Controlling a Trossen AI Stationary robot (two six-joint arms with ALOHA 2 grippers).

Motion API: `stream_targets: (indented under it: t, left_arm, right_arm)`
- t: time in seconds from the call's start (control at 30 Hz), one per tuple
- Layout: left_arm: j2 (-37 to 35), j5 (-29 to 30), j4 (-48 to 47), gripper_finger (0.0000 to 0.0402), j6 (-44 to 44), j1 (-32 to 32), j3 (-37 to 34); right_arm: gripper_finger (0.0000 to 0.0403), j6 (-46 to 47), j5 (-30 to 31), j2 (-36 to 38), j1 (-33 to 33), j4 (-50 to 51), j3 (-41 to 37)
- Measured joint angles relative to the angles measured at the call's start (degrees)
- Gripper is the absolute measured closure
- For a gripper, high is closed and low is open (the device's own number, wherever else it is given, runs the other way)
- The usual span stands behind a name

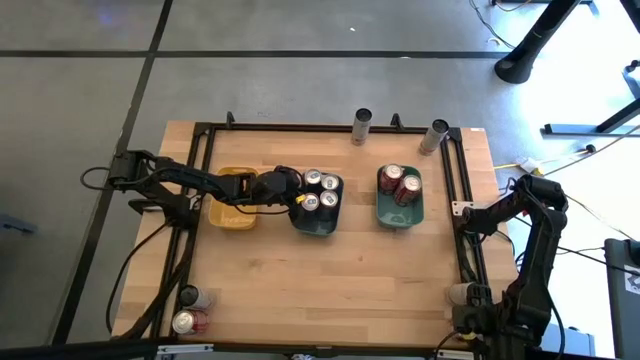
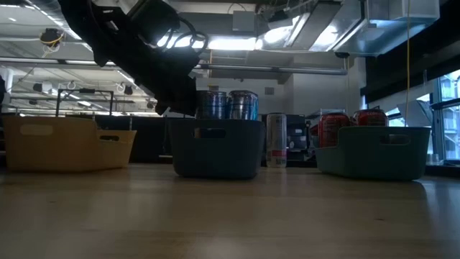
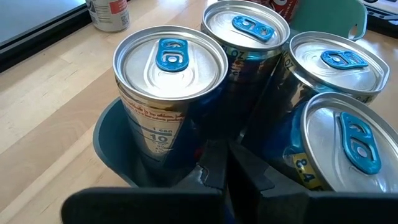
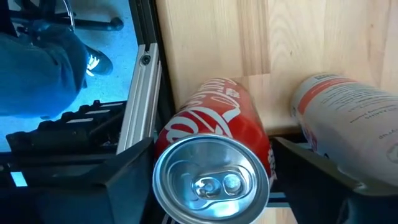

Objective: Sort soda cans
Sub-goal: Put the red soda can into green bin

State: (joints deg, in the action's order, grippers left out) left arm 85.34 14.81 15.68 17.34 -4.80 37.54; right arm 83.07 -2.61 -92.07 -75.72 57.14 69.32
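Observation:
Near the table's right front corner a red soda can (image 4: 214, 134) stands upright, silver top up. My right gripper (image 4: 211, 165) points down over it, open, with one finger close on each side of the can. A pale can (image 4: 351, 121) stands right beside it. My left gripper (image 3: 229, 163) is shut and reaches low among several blue-tabbed cans (image 3: 171, 93) that stand in the grey-blue tray (image 1: 305, 226). Red cans (image 1: 400, 186) stand in the teal tray (image 1: 400, 220). My left gripper's shut fingers (image 3: 214, 165) sit low between two cans at the tray's left wall; I cannot tell whether they touch a can. My right gripper's fingers (image 4: 134, 168) flank the red can's sides just below its rim, coming from above; I cannot tell whether they touch it.
A yellow tray (image 1: 235, 212) lies left of the grey-blue one, under my left arm. Two cans (image 1: 362, 125) stand at the far edge and two more (image 1: 188, 320) at the near left corner. A black frame (image 1: 205, 180) borders the table. A person's leg and shoe (image 4: 56, 68) show beyond the near edge.

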Motion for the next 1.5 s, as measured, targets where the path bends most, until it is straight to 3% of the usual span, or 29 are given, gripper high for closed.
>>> stream_targets:
  t: [0.77,1.13,1.5]
  left_arm:
    - [0.0,0.0,0.0,0.0400,0.2,0.3,0.0]
    - [0.0,0.0,0.0,0.0400,0.1,0.7,0.0]
    - [0.0,0.0,0.0,0.0400,0.1,0.7,0.0]
  right_arm:
    - [0.0098,0.1,0.5,-0.7,0.0,-0.1,0.0]
    - [0.0061,4.4,1.6,-0.8,0.1,2.8,0.0]
    - [0.0085,3.2,1.1,-2.3,0.0,2.4,0.3]
